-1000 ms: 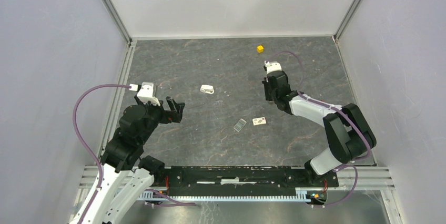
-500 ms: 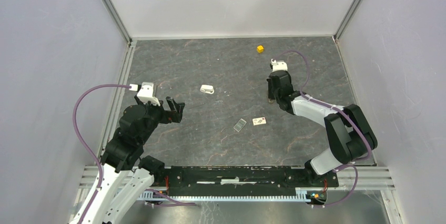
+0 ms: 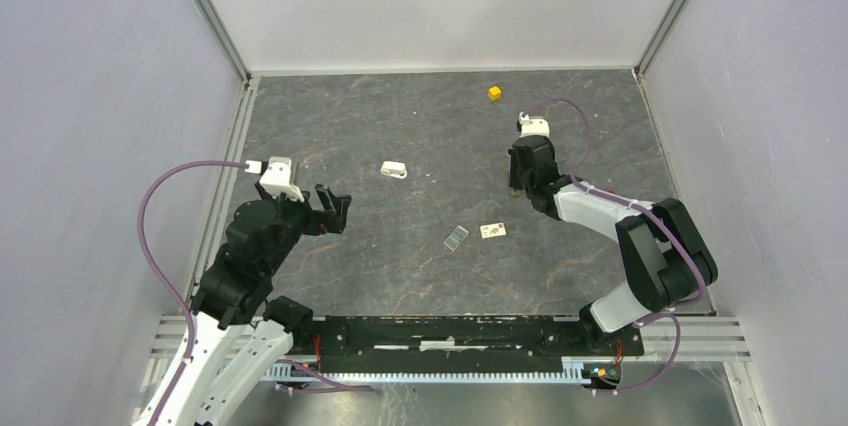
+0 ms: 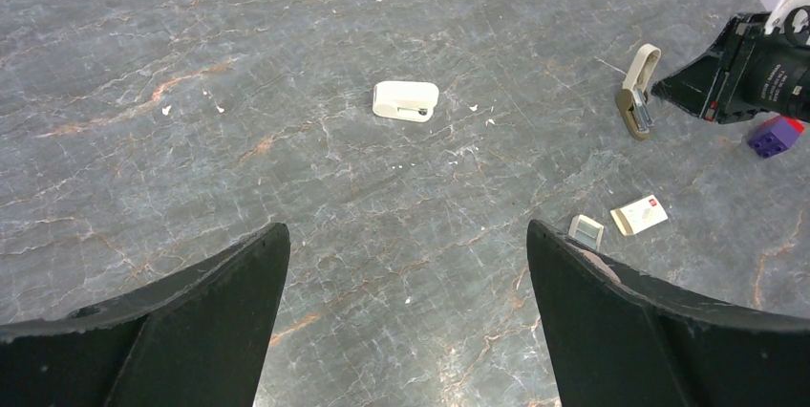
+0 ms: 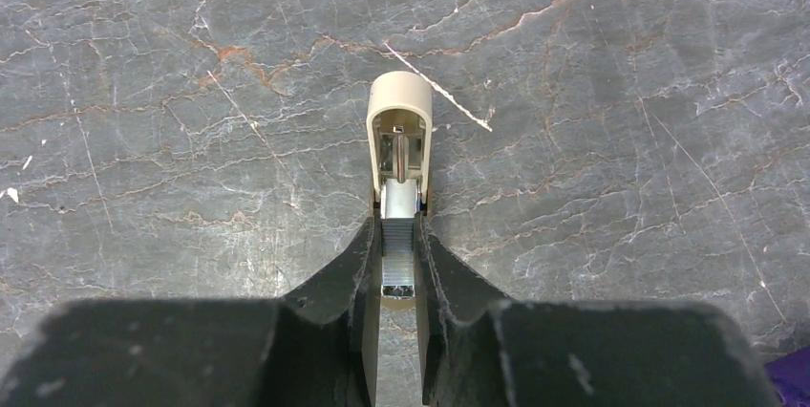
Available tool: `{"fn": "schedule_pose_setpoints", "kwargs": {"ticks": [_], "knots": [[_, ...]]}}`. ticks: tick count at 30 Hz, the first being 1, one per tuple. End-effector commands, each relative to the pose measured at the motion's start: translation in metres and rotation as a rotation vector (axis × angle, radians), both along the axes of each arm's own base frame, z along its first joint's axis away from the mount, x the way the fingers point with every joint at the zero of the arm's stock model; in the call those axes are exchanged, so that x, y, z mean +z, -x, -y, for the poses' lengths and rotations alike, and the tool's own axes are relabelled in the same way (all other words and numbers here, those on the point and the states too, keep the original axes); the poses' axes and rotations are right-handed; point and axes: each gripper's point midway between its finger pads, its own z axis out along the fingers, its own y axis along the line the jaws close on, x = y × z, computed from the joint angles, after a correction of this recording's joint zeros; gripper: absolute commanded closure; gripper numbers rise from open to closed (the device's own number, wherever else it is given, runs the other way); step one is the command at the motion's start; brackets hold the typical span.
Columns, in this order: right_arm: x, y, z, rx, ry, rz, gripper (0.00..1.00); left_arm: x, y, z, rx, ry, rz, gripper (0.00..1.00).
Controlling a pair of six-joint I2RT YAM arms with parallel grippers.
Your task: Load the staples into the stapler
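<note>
My right gripper point(image 5: 396, 227) is shut just over the stapler point(image 5: 399, 130), whose cream rounded end points away from the fingers. Ribbed silvery metal shows in its channel between the fingertips. In the left wrist view the stapler point(image 4: 638, 92) is hinged open, a white arm above a brownish one, on the table. The staples point(image 3: 456, 237) lie flat mid-table, a small silvery block point(image 4: 586, 230) with a pale rim, apart from both grippers. My left gripper point(image 3: 335, 208) hovers open at the left with nothing between its fingers point(image 4: 229, 283).
A pale card point(image 3: 492, 231) with dark marks lies just right of the staples. A white rounded plastic piece point(image 3: 394, 170) sits centre-left. A yellow cube point(image 3: 494, 93) is at the back, and a purple block point(image 4: 772, 136) lies beside the right arm. Metal-framed walls enclose the table.
The right wrist has shifted slightly to the right while the stapler stays on the table. The left arm has not moved.
</note>
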Motion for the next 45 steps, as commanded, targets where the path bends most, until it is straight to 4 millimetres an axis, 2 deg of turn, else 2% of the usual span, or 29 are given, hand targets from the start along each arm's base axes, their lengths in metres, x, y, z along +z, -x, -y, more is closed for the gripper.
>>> {"fn": "schedule_pose_setpoints", "kwargs": {"ticks": [1, 33, 45], "knots": [[0.003, -0.003, 0.001, -0.029, -0.034, 0.031, 0.8, 0.011, -0.001, -0.003, 0.002, -0.021, 0.053, 0.0], [-0.001, -0.005, -0.001, -0.044, -0.062, 0.038, 0.79, 0.012, 0.0, -0.002, -0.007, -0.017, 0.055, 0.0], [-0.01, -0.001, 0.0, -0.047, -0.062, 0.028, 0.79, 0.012, 0.0, -0.003, -0.002, -0.017, 0.059, 0.0]]}}
